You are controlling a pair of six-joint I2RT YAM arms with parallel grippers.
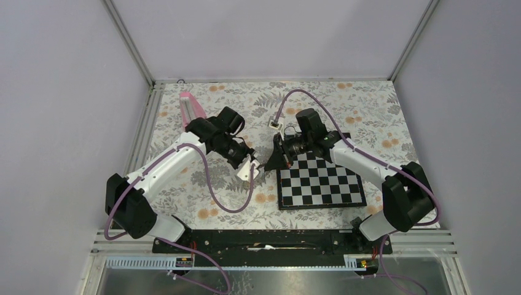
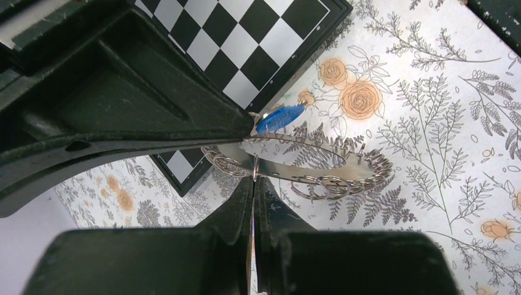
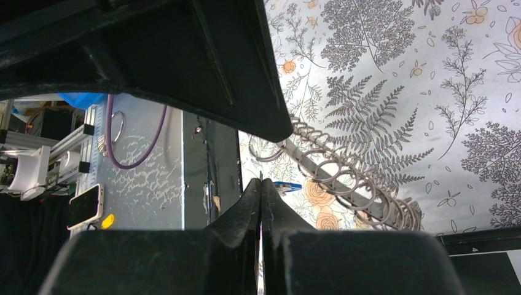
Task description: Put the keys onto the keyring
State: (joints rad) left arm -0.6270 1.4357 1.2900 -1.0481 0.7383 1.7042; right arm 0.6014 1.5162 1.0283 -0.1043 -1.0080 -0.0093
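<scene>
The keyring (image 2: 295,169) is a flat metal band hung with many small split rings, held just above the flowered cloth. My left gripper (image 2: 254,183) is shut on one of those small rings at the band's near edge. The key (image 2: 279,118) with the bright blue head sticks out from the tip of my right gripper (image 3: 261,182), which is shut on its metal end; the head (image 3: 287,186) shows just right of those tips. The key hovers at the keyring's (image 3: 336,177) far rim. From above, both grippers, left (image 1: 252,171) and right (image 1: 270,163), meet tip to tip.
An open chessboard (image 1: 319,181) lies under the right arm, its corner (image 2: 239,49) just behind the keyring. A pink box (image 1: 190,107) stands at the back left. A small white plug (image 1: 274,123) hangs on the right arm's purple cable. Metal rails frame the table.
</scene>
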